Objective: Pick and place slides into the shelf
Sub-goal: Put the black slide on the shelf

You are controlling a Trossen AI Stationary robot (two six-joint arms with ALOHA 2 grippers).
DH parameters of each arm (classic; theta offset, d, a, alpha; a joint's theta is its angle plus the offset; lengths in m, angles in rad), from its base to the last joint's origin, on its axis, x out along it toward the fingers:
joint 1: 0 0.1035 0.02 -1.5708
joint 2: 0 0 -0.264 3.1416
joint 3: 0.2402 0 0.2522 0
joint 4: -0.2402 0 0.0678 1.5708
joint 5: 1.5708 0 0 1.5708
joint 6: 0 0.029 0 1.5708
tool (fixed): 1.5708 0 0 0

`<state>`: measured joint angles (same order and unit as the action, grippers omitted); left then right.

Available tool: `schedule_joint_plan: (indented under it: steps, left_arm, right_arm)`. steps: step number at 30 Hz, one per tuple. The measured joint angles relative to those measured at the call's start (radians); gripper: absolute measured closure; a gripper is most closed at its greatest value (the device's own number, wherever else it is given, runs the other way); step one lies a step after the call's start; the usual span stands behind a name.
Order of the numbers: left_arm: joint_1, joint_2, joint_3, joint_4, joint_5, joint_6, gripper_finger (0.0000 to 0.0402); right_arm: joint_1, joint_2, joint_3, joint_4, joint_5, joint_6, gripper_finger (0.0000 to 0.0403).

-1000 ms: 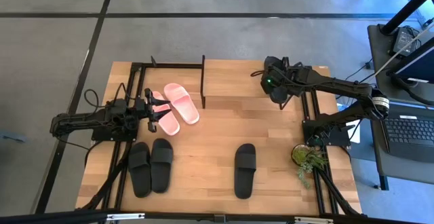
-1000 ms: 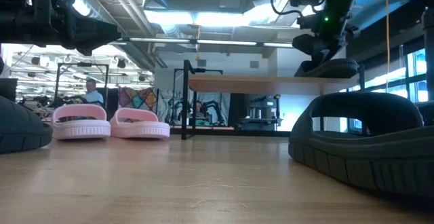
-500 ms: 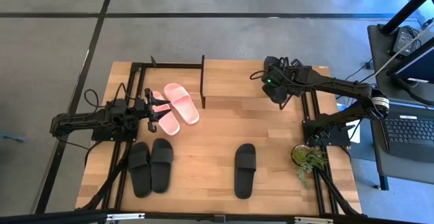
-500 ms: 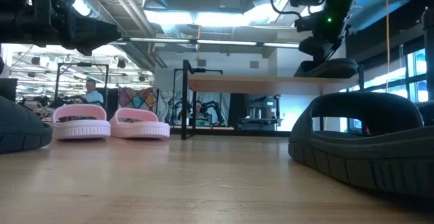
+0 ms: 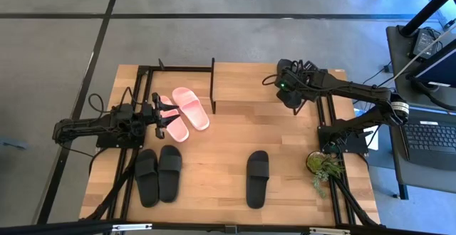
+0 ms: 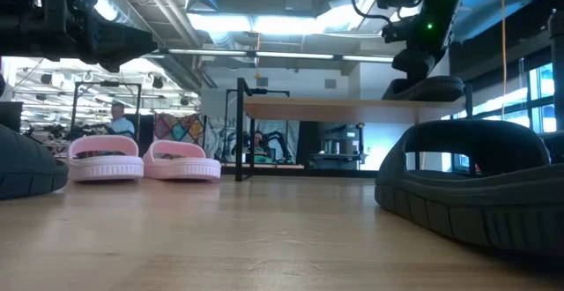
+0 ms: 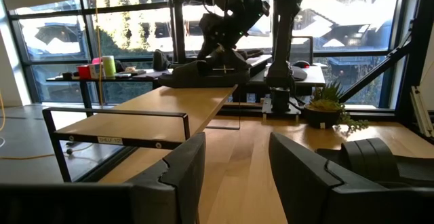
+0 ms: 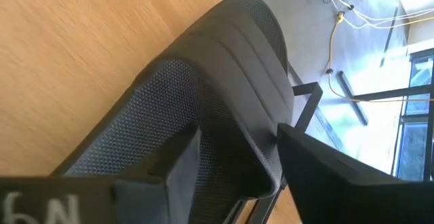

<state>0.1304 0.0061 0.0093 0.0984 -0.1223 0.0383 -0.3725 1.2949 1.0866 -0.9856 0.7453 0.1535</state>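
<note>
The shelf (image 5: 249, 85) stands at the table's far side, its wooden top board (image 6: 335, 108) on a black frame. My right gripper (image 5: 288, 96) is over the board's right end, opening around a black slide (image 6: 432, 88) that lies on the board. Two pink slides (image 5: 191, 108) (image 5: 174, 124) lie soles down on the table beside the shelf's left frame. My left gripper (image 5: 165, 117) hovers open at the pink pair, touching nothing. A black pair (image 5: 158, 176) and a single black slide (image 5: 257, 178) lie flat nearer the near edge. My right gripper is letting go of the black slide at one side of its ribbed strap (image 8: 264, 136). One finger (image 8: 180, 159) is inside on the textured footbed, and the other (image 8: 325, 176) is outside the slide's side. It comes from above, and the slide's sole rests on the shelf's top board (image 8: 68, 47).
A small potted plant (image 5: 324, 165) stands by the right arm's base near the table's right edge. The shelf's black frame posts (image 5: 213, 85) rise beside the pink slides. Bare wood lies between the black pair and the single black slide. A laptop desk stands beyond the right edge.
My right gripper has turned a little above the black slide on the shelf board. The slide has stayed in place.
</note>
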Motion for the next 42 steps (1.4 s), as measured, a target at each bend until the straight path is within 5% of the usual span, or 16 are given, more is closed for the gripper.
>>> schedule_joint_plan:
  steps: [10,24,31,42]
  left_arm:
    - [0.000,0.000,0.000,0.000,0.000,0.000,0.0246]
    - [0.000,0.000,0.000,0.000,0.000,0.000,0.0246]
    - [0.000,0.000,0.000,0.000,0.000,0.000,0.0246]
    - [0.000,0.000,0.000,0.000,0.000,0.000,0.0246]
  right_arm:
    - [0.001,0.000,-0.001,0.001,0.000,0.000,0.0140]
    - [0.020,0.000,0.058,-0.027,-0.043,0.029,0.0134]
    - [0.095,-0.001,0.153,-0.118,-0.053,0.087,0.0134]
    - [0.316,-0.001,0.203,-0.141,-0.251,0.209,0.0134]
